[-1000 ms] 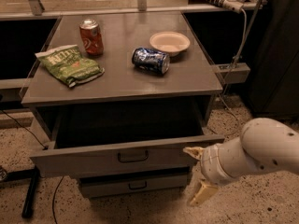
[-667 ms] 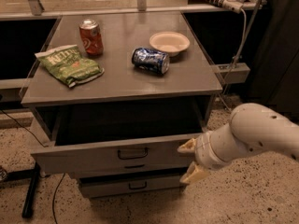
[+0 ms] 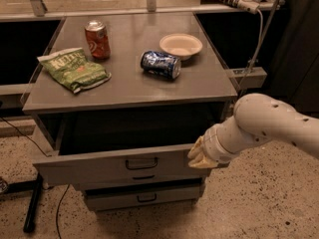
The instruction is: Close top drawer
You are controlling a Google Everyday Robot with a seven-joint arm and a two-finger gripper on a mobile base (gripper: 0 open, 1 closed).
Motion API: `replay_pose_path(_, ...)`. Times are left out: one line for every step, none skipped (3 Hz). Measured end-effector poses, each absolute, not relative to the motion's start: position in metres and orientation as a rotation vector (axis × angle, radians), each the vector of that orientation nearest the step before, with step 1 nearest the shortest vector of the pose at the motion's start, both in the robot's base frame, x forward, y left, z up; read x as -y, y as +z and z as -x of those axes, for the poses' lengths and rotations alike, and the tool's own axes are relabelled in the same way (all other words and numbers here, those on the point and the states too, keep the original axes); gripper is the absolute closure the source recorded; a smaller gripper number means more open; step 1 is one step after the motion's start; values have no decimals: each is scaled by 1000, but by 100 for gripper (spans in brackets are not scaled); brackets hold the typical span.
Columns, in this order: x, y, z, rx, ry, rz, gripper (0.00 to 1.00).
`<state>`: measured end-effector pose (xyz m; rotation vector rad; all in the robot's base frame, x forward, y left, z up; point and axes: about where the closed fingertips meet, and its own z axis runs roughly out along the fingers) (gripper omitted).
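Top drawer (image 3: 84, 166) hanging open under the tabletop (image 3: 129, 86), pincer (image 3: 200, 156) seemingly pressing its front's right end, its opening impossible to tell.

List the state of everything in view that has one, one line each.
top drawer: pulled out, open, not yet closed
gripper: at the right end of the top drawer's front, at or against it
red can: upright on the cabinet top
blue can: lying on its side
bowl: upright, looks empty
chip bag: lying flat; cannot tell if sealed
lower drawer: set back under the top drawer, looks shut or nearly
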<state>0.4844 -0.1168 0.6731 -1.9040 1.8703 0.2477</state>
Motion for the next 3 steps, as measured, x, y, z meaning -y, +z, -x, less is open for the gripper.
replay_pose_path(117,673,-484,-1870,248,1904,40)
replay_pose_path(117,673,-484,-1870,248,1904,17)
replay_pose_path(117,673,-484,-1870,248,1904,0)
